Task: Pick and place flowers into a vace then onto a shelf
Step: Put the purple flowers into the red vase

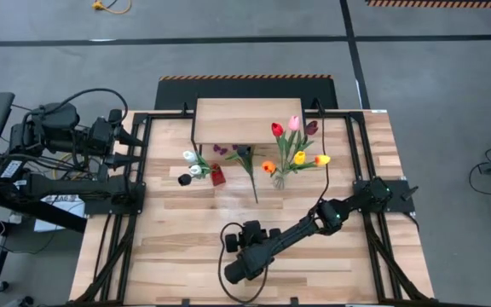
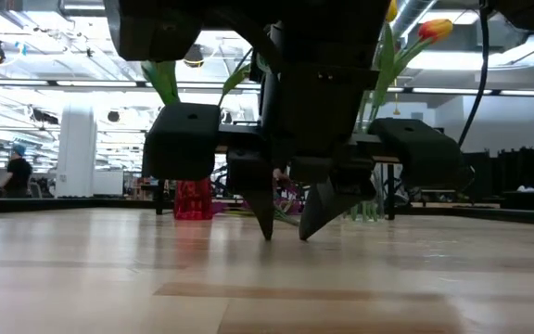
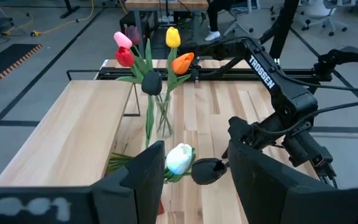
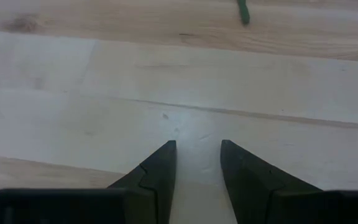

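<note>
**Right gripper empty near the table's front; flowers in the vase and loose by the shelf**

You have the right gripper (image 1: 231,241) low over bare planks near the table (image 1: 177,247) front, its 2 fingers (image 4: 157,171) a narrow gap apart and holding nothing. Your left gripper (image 1: 135,147) waits at the table's left edge, fingers (image 3: 148,174) partly apart, also empty. The vase (image 1: 280,179) stands in front of the shelf (image 1: 247,120) with red, pink, maroon, orange and yellow tulips (image 1: 297,141) in it. White and black heads (image 1: 193,165) stand up in a red vase to the shelf's front left, and 1 dark-headed flower (image 1: 247,164) is propped up between them and the other vase.
</note>
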`<control>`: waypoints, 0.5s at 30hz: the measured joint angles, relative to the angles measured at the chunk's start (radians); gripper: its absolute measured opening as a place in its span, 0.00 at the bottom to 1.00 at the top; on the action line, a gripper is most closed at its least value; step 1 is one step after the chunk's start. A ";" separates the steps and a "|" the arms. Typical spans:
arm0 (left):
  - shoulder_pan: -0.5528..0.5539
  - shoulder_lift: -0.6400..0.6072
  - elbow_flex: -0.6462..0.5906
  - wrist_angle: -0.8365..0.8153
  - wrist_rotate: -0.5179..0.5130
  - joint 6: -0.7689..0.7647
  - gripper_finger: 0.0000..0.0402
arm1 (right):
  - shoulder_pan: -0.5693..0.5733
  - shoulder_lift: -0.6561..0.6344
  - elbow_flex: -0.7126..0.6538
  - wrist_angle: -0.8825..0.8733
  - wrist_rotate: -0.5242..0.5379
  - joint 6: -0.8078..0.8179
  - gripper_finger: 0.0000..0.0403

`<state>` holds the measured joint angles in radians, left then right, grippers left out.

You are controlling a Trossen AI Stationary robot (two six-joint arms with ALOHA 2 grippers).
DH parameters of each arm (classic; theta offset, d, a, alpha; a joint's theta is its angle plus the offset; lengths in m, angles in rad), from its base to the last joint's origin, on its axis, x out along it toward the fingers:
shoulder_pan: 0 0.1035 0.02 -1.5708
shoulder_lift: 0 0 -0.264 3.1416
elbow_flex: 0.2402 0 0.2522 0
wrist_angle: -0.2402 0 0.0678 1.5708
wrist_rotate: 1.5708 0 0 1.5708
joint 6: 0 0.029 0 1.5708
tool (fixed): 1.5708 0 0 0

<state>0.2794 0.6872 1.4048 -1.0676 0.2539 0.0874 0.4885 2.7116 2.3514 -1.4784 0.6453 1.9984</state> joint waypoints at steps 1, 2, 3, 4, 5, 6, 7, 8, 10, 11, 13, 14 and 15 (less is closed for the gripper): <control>0.000 0.000 0.000 0.000 0.000 0.002 0.42 | 0.002 -0.003 0.000 -0.001 0.012 0.010 0.30; 0.000 0.000 0.000 0.000 0.000 0.003 0.42 | 0.006 -0.002 -0.001 -0.001 0.032 0.027 0.30; 0.000 0.000 0.000 0.000 0.000 0.001 0.42 | 0.010 0.000 -0.002 -0.004 0.058 0.046 0.30; 0.000 0.000 0.000 0.000 0.000 -0.002 0.42 | 0.013 -0.001 -0.004 -0.007 0.070 0.059 0.30; 0.000 0.000 0.000 0.000 0.000 -0.001 0.42 | 0.013 -0.007 -0.005 -0.007 0.065 0.060 0.30; 0.000 0.000 0.000 0.000 0.000 -0.001 0.42 | 0.011 -0.010 -0.005 -0.005 0.051 0.057 0.30; 0.000 0.000 0.000 0.000 0.000 0.000 0.42 | 0.009 -0.012 -0.005 -0.005 0.042 0.053 0.32; 0.000 0.000 0.000 0.000 0.000 0.002 0.42 | 0.009 -0.013 -0.004 -0.004 0.041 0.048 0.33; 0.000 0.000 0.000 0.000 0.000 -0.002 0.42 | 0.010 -0.017 -0.001 -0.011 0.041 0.047 0.38; 0.000 0.000 0.000 0.000 0.000 -0.004 0.42 | 0.010 -0.018 -0.001 -0.013 0.034 0.047 0.41; 0.000 0.000 0.000 0.000 0.000 -0.003 0.42 | 0.009 -0.019 0.001 -0.009 0.025 0.044 0.48; 0.000 0.000 0.000 0.000 0.000 0.003 0.42 | 0.009 -0.019 0.001 -0.013 0.022 0.037 0.51; 0.000 0.000 0.000 0.000 0.000 0.008 0.42 | 0.010 -0.019 0.001 -0.013 0.021 0.023 0.55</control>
<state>0.2794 0.6872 1.4048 -1.0676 0.2539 0.0951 0.4980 2.6926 2.3524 -1.4913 0.6666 2.0218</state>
